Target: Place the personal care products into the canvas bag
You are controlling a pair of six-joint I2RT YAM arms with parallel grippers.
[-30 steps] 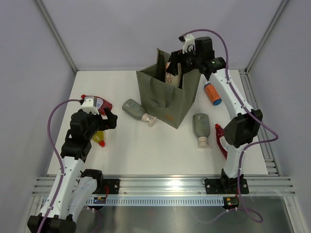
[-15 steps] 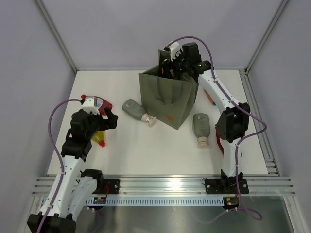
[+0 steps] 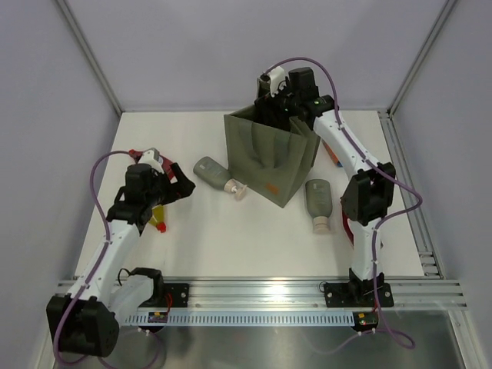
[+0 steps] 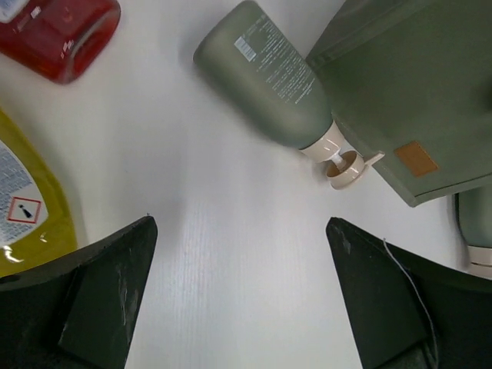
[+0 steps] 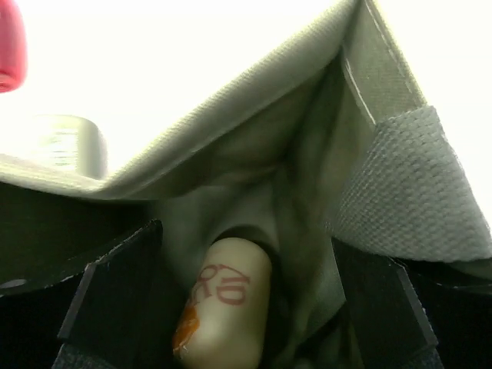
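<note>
Drop step, R side: your right gripper [image 5: 246, 234] sits in the mouth of the bag [image 3: 269, 154], jaws spread wide w/ nothing between them. The cream bottle [image 5: 227, 300] lies loose below, inside the bag and clear of both fingers [image 5: 115, 300], so that item looks delivered, imo. Your left gripper [image 4: 238, 227] hovers low over the table [image 3: 231, 238], jaws just as wide and empty, aimed toward the pump bottle [image 4: 269, 77]. That one lies on its side, pump head just beside the bag's lower corner. The red bottle [image 4: 61, 31] and a yellow bottle [image 4: 31, 207] lie near the L arm. The capped bottle [image 3: 317, 198] lies right of the bag, near the R arm. Several products are outside the bag, so you're early-to-mid task. Next, prob.: lift R straight up out of the bag so the fingers don't snag the rim or a handle, then go for the capped bottle. W/ L, move fwd and come down across the pump bottle's body, not the thin pump neck. It's round and smooth, so it may roll if you close off-centre.
</note>
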